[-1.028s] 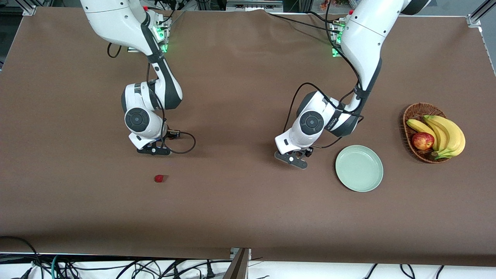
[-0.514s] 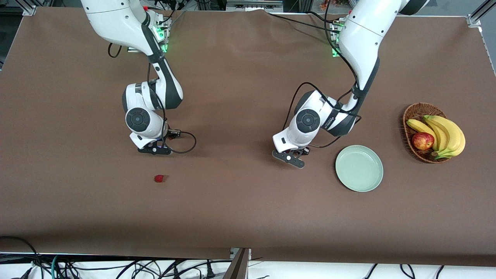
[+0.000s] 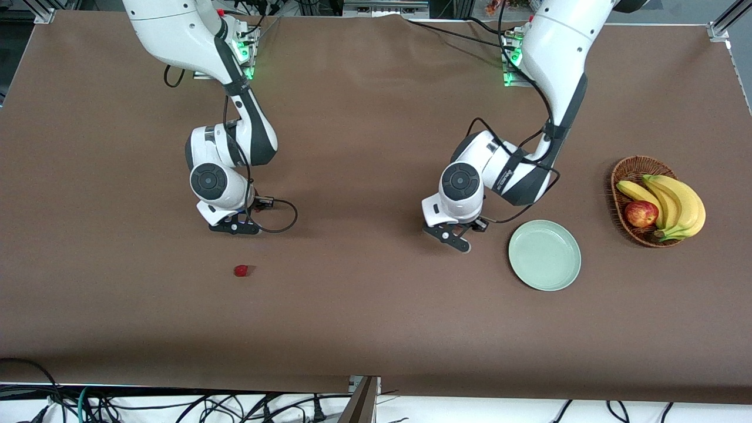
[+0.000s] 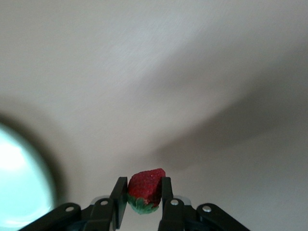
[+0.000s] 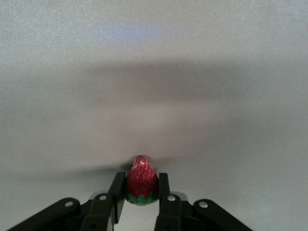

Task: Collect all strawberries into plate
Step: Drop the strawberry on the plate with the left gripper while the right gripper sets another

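Front view: a brown table is seen from above; the left gripper [image 3: 455, 238] is held over bare table, just at nine o'clock of the pale mint-green plate [image 3: 544, 255]; the right gripper [image 3: 234, 226] is held over the table toward the right arm's end; a loose strawberry [image 3: 241, 270] lies on the cloth nearer the camera than that gripper, at its six o'clock, its pointing too small to be told. A wicker basket [image 3: 624, 174] with bananas [image 3: 675, 202] and an apple [image 3: 641, 213] is set at two o'clock of the plate, apart from it. Left wrist view: the jaws are closed narrowly on a second strawberry [image 4: 146, 189]; its green cap sits low between the fingers [image 4: 118, 197], its long axis tilted, tip pointing away from the palm; the plate's blurred edge [image 4: 19, 183] is seen beside. Right wrist view: the jaws are likewise pinched on a third strawberry [image 5: 141, 181]; its long axis runs straight out along the fingers [image 5: 163, 192], cap toward the palm, tip outward.
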### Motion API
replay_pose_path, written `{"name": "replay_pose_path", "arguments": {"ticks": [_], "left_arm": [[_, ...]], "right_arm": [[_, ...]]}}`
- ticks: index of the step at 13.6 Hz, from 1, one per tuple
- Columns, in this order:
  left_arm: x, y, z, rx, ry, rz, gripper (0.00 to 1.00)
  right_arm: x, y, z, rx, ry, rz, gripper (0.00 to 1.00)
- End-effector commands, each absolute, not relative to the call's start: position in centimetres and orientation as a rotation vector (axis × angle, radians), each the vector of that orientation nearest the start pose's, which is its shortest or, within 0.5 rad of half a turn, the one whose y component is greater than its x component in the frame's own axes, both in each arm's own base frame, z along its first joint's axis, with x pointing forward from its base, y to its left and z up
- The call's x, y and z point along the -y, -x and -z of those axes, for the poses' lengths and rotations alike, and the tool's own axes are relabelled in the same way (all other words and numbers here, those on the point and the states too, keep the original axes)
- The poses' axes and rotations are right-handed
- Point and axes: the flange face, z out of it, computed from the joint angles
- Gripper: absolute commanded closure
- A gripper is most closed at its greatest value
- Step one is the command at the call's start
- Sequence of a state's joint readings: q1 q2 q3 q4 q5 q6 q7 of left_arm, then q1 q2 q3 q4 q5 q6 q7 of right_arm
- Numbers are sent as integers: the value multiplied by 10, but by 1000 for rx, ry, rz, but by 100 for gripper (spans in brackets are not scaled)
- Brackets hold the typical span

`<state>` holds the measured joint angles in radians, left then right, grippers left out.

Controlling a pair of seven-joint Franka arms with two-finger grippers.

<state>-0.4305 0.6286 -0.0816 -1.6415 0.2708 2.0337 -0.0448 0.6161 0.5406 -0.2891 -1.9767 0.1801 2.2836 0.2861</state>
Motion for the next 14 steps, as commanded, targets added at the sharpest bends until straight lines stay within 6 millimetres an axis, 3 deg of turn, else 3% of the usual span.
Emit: {"name": "replay_pose_path", "arguments": {"ticks": [1, 3, 5, 6, 9, 10, 11, 12, 14], "left_arm": [[256, -603, -268, -1055, 2662, -312, 79], [203, -628, -281, -1243, 2620, -333, 78], [157, -644, -282, -1399, 2590, -354, 77], [143, -646, -279, -1436, 2578, -370, 76], [128, -647, -258, -1510, 2553, -392, 71], [116, -651, -253, -1553, 2541, -381, 65], [108, -654, -252, -1587, 2530, -369, 50], [107, -654, -251, -1593, 2539, -365, 0], [109, -654, -252, -1603, 2533, -363, 0]], "right_arm": [[-218, -553, -198, -70, 3174, -279, 80], [-234, -554, -209, -72, 3160, -250, 80], [-275, -550, -226, -79, 3135, -205, 80], [-298, -550, -236, -117, 3116, -178, 80], [-374, -541, -255, -291, 3065, -117, 80], [-398, -539, -258, -348, 3049, -94, 80], [-421, -534, -259, -390, 3037, -81, 80], [-444, -531, -261, -434, 3021, -63, 80], [-483, -530, -259, -547, 2978, -35, 80]]}}
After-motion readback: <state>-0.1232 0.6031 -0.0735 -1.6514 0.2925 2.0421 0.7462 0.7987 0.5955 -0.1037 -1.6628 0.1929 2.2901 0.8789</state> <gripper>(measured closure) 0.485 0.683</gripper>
